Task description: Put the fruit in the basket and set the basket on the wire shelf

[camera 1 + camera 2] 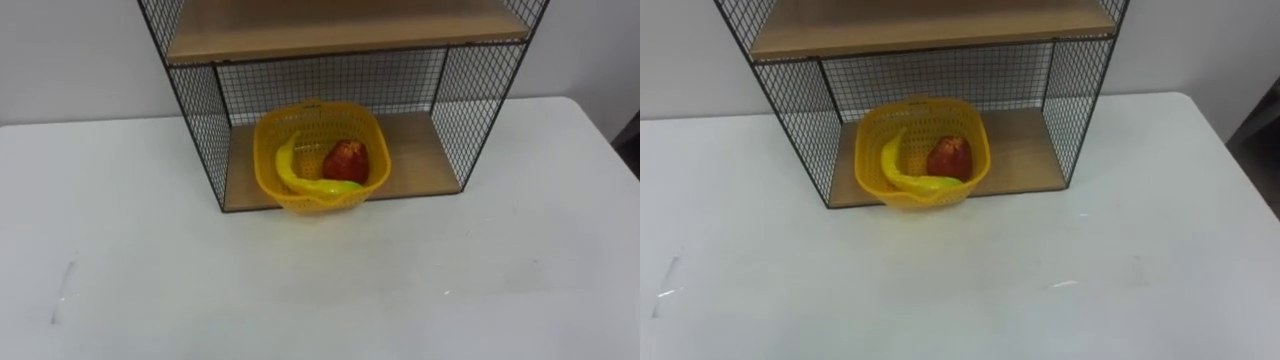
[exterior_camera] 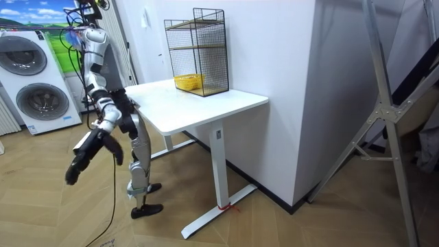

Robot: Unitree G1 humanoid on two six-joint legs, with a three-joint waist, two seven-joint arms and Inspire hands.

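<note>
Yellow basket (image 1: 268,140), fruit (image 1: 346,160) inside, on wire shelf (image 1: 415,150).

Bright, even light lies over the white table (image 1: 120,250). A faint, soft shadow sits under the basket (image 1: 300,200) at the front edge of the wire shelf (image 1: 205,135); its lower board (image 1: 410,150) looks dimmer.

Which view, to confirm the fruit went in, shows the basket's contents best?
The left eye view: it looks down into the yellow basket on the wire shelf, with banana and red fruit inside. The right eye view matches it. The room view shows the basket far off, contents unreadable.
</note>
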